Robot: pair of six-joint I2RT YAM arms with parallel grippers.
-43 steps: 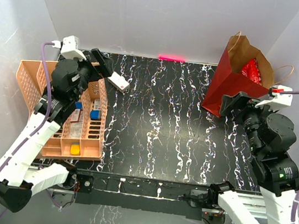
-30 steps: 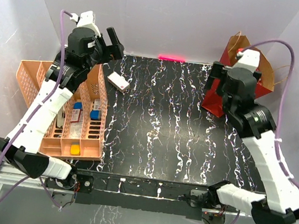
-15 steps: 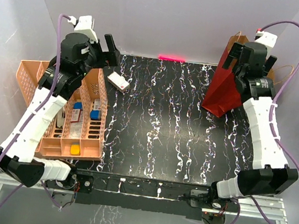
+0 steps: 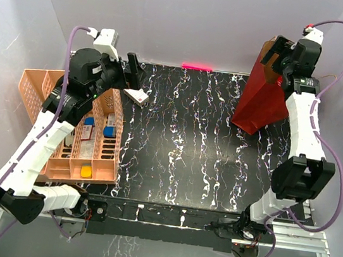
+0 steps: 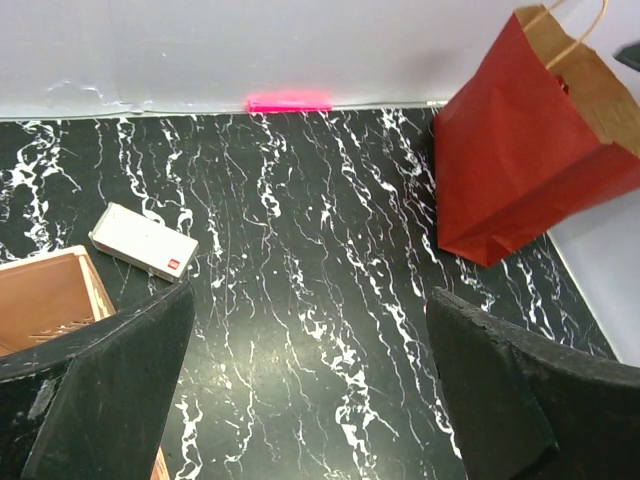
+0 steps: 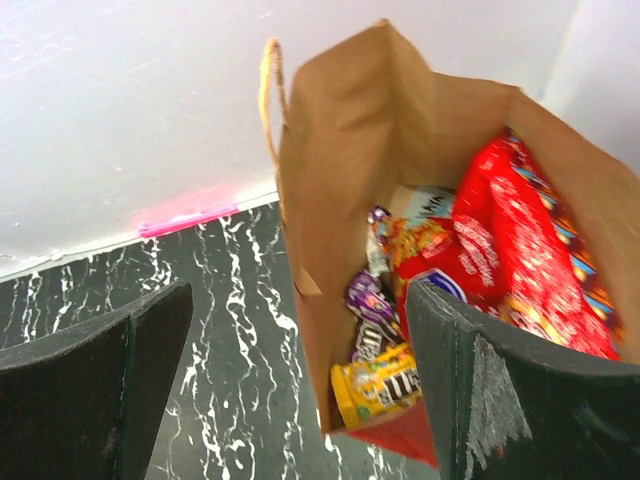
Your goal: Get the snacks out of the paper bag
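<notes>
The red paper bag (image 4: 261, 106) stands at the back right of the black marble table, its brown inside open upward. My right gripper (image 4: 283, 55) hovers over its mouth, open and holding nothing. The right wrist view looks down into the paper bag (image 6: 330, 200), whose left wall lies between the fingers of the right gripper (image 6: 300, 385). Inside lie the snacks: a yellow packet (image 6: 385, 385), a purple packet (image 6: 368, 297) and a large red bag (image 6: 520, 250). My left gripper (image 4: 128, 74) hangs open and empty over the back left. The left wrist view shows the paper bag (image 5: 520, 150) far to the right of the left gripper (image 5: 310, 390).
A peach slotted tray (image 4: 37, 84) with small blue and yellow blocks sits at the left edge. A white box (image 4: 136, 95) lies beside its far corner, also the white box (image 5: 145, 242). A pink strip (image 4: 196, 66) marks the back wall. White walls enclose the table.
My right arm has stretched back and down, carrying its gripper from beside the bag to above its mouth. The left gripper has shifted slightly right, staying open.
</notes>
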